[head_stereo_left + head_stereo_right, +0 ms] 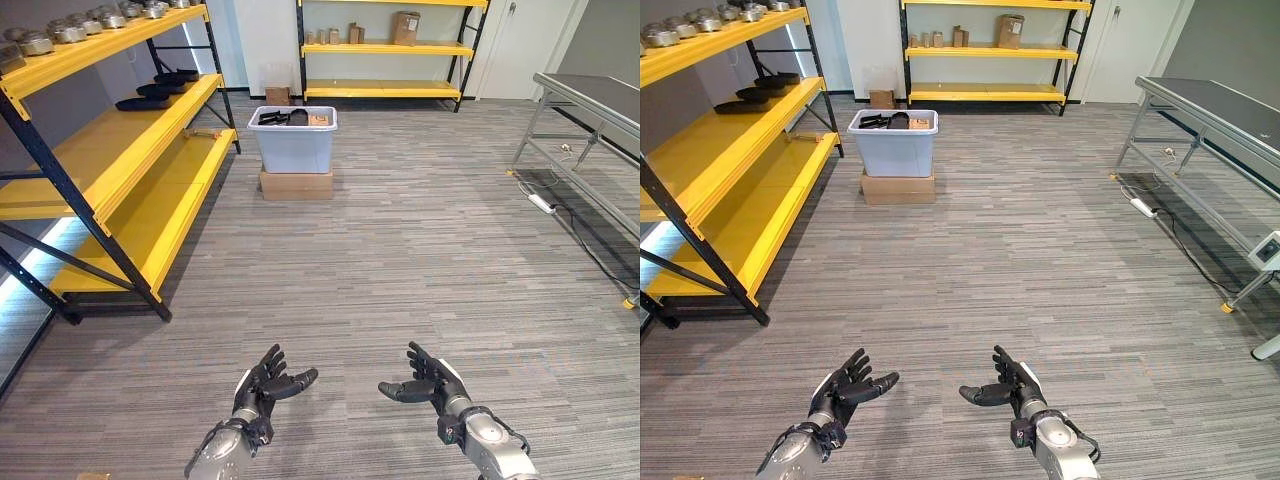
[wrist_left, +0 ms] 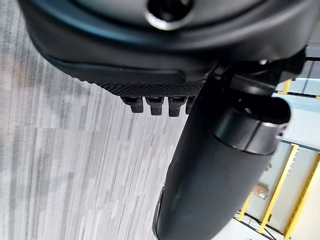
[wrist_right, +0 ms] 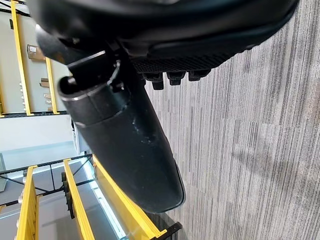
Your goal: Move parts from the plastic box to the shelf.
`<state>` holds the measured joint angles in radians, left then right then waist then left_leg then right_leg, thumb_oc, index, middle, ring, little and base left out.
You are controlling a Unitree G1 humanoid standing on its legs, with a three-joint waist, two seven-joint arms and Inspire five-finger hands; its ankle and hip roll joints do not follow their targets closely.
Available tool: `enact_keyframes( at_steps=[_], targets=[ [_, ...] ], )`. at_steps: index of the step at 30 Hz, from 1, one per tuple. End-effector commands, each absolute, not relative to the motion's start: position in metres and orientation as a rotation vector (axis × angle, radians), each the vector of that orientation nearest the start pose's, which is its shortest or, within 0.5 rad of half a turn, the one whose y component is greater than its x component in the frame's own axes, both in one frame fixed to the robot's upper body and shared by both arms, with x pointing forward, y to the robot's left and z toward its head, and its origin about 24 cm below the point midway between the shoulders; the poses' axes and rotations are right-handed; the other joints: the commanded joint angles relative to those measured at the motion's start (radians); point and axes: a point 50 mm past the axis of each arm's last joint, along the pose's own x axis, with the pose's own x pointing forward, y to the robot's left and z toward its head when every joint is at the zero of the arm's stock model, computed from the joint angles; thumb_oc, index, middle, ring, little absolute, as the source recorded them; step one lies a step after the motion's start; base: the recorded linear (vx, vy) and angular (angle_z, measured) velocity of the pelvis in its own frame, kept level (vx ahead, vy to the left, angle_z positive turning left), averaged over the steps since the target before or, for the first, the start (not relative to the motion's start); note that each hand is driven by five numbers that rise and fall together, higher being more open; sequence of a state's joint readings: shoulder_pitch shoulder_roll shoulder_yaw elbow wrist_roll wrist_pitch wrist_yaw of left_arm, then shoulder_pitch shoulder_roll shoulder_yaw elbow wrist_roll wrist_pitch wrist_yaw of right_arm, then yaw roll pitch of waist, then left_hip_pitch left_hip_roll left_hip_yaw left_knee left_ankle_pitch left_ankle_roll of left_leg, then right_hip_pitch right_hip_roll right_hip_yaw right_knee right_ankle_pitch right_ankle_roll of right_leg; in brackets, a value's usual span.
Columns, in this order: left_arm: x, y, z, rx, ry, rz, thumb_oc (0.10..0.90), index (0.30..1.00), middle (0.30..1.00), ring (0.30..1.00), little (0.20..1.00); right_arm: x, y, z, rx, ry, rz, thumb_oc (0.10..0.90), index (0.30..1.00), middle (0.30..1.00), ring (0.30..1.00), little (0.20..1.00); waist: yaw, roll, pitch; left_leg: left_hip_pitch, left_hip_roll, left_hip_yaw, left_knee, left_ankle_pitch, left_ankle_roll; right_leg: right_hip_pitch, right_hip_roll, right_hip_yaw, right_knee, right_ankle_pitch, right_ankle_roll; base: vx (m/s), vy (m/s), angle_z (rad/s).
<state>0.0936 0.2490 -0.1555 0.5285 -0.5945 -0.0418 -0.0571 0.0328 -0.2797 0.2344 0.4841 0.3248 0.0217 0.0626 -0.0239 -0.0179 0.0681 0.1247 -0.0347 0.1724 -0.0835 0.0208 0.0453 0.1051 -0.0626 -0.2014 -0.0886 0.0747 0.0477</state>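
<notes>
Robot stands back from the work, both hands empty.

The long yellow shelf point(image 1: 120, 150) runs down the robot's left, its middle level already carrying a few dark parts point(image 1: 158, 90), likely where the rest belong. Well ahead, the plastic box point(image 1: 293, 138) sits raised on a cardboard carton point(image 1: 296, 185), probably to spare the robot a deep bend; dark parts in the box point(image 1: 283, 117) show over its rim. Low in front, the left hand point(image 1: 266, 386) and right hand point(image 1: 432, 384) hang with relaxed fingers, palms facing, holding nothing, seemingly ready for a reach once it walks closer.
</notes>
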Motion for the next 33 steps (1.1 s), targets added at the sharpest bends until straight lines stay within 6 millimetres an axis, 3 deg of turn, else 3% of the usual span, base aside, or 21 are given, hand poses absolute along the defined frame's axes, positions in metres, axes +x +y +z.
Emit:
enact_keyframes(
  at_steps=[1, 9, 14, 17, 21, 22, 24, 27, 28, 29, 33],
  targets=[
    [0.227, 0.185, -0.053, -0.371, 0.386, -0.019, 0.900, 1.000, 1.000, 1.000, 1.000, 0.236, -0.171, -0.042, 0.036, 0.381, 0.160, 0.900, 1.000, 1.000, 1.000, 1.000, 0.012, -0.009, -0.021, 0.026, 0.015, 0.031, -0.004, -0.065, -0.035, 0.033, -0.018, -0.006, 0.006, -0.031, 0.059, 0.04, 0.036, 0.01],
    [0.225, 0.183, -0.056, -0.364, 0.403, -0.059, 0.900, 1.000, 1.000, 1.000, 1.000, 0.235, -0.173, -0.045, 0.059, 0.407, 0.153, 0.900, 1.000, 1.000, 1.000, 1.000, 0.008, -0.006, -0.013, 0.027, 0.010, 0.034, -0.004, -0.064, -0.023, 0.024, -0.026, 0.000, 0.042, -0.043, 0.061, 0.03, 0.065, 0.00],
    [0.228, 0.182, -0.054, -0.368, 0.409, -0.094, 0.900, 1.000, 1.000, 1.000, 1.000, 0.238, -0.171, -0.041, 0.057, 0.387, 0.164, 0.900, 1.000, 1.000, 1.000, 1.000, -0.002, 0.000, 0.001, 0.025, -0.001, 0.035, 0.001, -0.065, 0.005, -0.014, -0.032, 0.013, 0.169, -0.078, 0.064, 0.01, 0.131, 0.02],
    [0.237, 0.181, -0.046, -0.355, 0.383, -0.120, 0.900, 1.000, 1.000, 1.000, 1.000, 0.244, -0.169, -0.034, 0.062, 0.354, 0.162, 0.900, 1.000, 1.000, 1.000, 1.000, -0.011, -0.001, 0.026, 0.016, -0.018, 0.023, 0.016, -0.069, 0.037, -0.078, -0.038, 0.027, 0.330, -0.060, 0.077, -0.06, 0.145, 0.04],
    [0.249, 0.176, -0.037, -0.363, 0.355, -0.144, 0.900, 1.000, 1.000, 1.000, 1.000, 0.245, -0.171, -0.029, 0.057, 0.327, 0.147, 0.900, 1.000, 1.000, 1.000, 1.000, -0.018, 0.021, 0.061, 0.009, -0.033, -0.007, 0.041, -0.089, 0.065, -0.241, -0.084, 0.036, 0.701, 0.053, 0.098, -0.03, 0.197, 0.14],
    [0.249, 0.175, -0.036, -0.363, 0.353, -0.149, 0.900, 1.000, 1.000, 1.000, 1.000, 0.244, -0.173, -0.030, 0.053, 0.328, 0.146, 0.900, 1.000, 1.000, 1.000, 1.000, -0.022, 0.021, 0.070, 0.020, -0.038, -0.014, 0.038, -0.092, 0.065, -0.262, -0.083, 0.043, 0.730, 0.065, 0.102, 0.03, 0.128, 0.20],
    [0.248, 0.171, -0.037, -0.364, 0.358, -0.155, 0.900, 1.000, 1.000, 1.000, 1.000, 0.243, -0.177, -0.031, 0.048, 0.333, 0.137, 0.900, 1.000, 1.000, 1.000, 1.000, -0.036, 0.019, 0.078, 0.041, -0.045, -0.043, 0.025, -0.095, 0.057, -0.303, -0.045, 0.051, 0.698, 0.086, 0.104, 0.04, 0.036, 0.13],
    [0.248, 0.171, -0.037, -0.364, 0.358, -0.155, 0.900, 1.000, 1.000, 1.000, 1.000, 0.243, -0.177, -0.031, 0.048, 0.333, 0.137, 0.900, 1.000, 1.000, 1.000, 1.000, -0.036, 0.020, 0.078, 0.041, -0.045, -0.043, 0.025, -0.095, 0.057, -0.303, -0.045, 0.051, 0.698, 0.087, 0.104, 0.12, -0.071, 0.36],
    [0.245, 0.166, -0.039, -0.392, 0.369, -0.171, 0.900, 1.000, 1.000, 1.000, 1.000, 0.237, -0.183, -0.034, 0.062, 0.338, 0.142, 0.900, 1.000, 1.000, 1.000, 1.000, -0.073, -0.031, 0.076, 0.106, -0.083, -0.125, 0.013, -0.131, 0.041, -0.335, 0.010, 0.073, 0.282, 0.118, 0.120, 0.57, -0.328, 0.27],
    [0.239, 0.162, -0.044, -0.397, 0.395, -0.197, 0.900, 1.000, 1.000, 1.000, 1.000, 0.235, -0.187, -0.036, 0.073, 0.346, 0.142, 0.900, 1.000, 1.000, 1.000, 1.000, -0.081, -0.032, 0.078, 0.134, -0.080, -0.164, 0.009, -0.141, 0.034, -0.364, 0.013, 0.105, 0.136, 0.149, 0.126, 0.61, -0.345, 0.58],
    [0.230, 0.157, -0.050, -0.431, 0.410, -0.257, 0.900, 1.000, 1.000, 1.000, 1.000, 0.231, -0.193, -0.040, 0.078, 0.357, 0.134, 0.900, 1.000, 1.000, 1.000, 1.000, -0.091, -0.027, 0.087, 0.157, -0.070, -0.197, 0.026, -0.169, 0.039, -0.358, 0.018, 0.160, 0.060, 0.147, 0.126, 0.30, -0.128, 0.70]
  ],
)
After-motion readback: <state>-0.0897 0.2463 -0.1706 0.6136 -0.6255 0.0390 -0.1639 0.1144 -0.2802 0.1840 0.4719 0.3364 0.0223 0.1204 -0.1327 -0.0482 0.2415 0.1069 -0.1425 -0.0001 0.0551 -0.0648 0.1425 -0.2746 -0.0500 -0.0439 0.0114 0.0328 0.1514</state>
